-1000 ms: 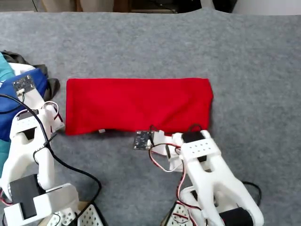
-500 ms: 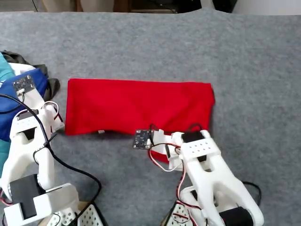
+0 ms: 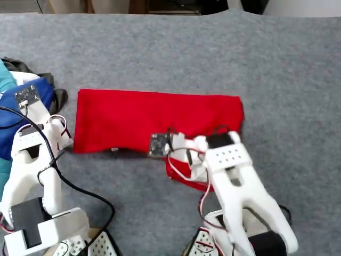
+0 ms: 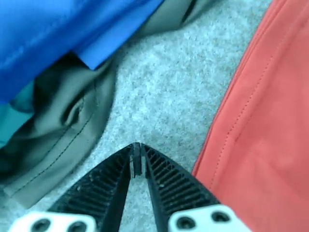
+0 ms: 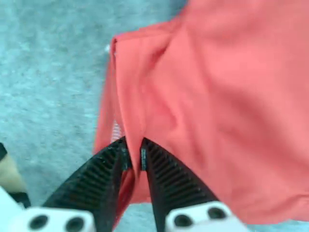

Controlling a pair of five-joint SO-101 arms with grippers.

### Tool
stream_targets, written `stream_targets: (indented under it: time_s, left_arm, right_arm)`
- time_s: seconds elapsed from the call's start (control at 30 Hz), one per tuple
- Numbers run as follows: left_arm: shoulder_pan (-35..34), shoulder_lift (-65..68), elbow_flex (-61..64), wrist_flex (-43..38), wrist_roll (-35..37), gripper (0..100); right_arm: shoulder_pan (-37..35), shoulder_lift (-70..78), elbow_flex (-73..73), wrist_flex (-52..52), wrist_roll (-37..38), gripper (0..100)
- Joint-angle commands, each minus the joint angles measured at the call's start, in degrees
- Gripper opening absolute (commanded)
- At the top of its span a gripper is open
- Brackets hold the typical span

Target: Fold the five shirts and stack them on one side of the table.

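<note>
A red shirt (image 3: 154,114), folded into a long strip, lies across the middle of the grey table. My right gripper (image 5: 131,149) is shut on its near edge, and a red flap (image 3: 184,178) is drawn out toward the table front under the right arm (image 3: 226,160). My left gripper (image 4: 137,158) is shut on nothing, low over bare table between the red shirt's left edge (image 4: 260,121) and an olive shirt (image 4: 58,121). Blue (image 3: 8,125), teal (image 3: 4,74) and dark (image 3: 18,65) shirts lie heaped at the left edge.
The left arm (image 3: 32,154) stands at the front left beside the heap, with its cable (image 3: 85,189) trailing over the table. Grey table (image 3: 287,80) stretches open behind and to the right of the red shirt.
My right gripper has closed on the red shirt's near edge and lifted it a little, and the right end of the strip has shifted slightly. The left arm has stayed put.
</note>
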Motion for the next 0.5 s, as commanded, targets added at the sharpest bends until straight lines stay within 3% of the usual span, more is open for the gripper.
stream_targets:
  time_s: [0.0, 0.27, 0.47]
  left_arm:
    - [-0.4, 0.1, -2.3, 0.1, -1.1, 2]
    - [-0.2, 0.1, -2.3, 0.1, -1.1, 2]
    - [-0.1, 0.1, -2.3, 0.1, -1.1, 2]
  right_arm:
    - [2.6, 5.1, -9.1, 1.6, 2.0, 0.5]
    - [9.5, 24.5, -28.7, 1.1, 5.5, 0.5]
    - [9.5, 31.0, -36.7, 1.3, 7.3, 0.5]
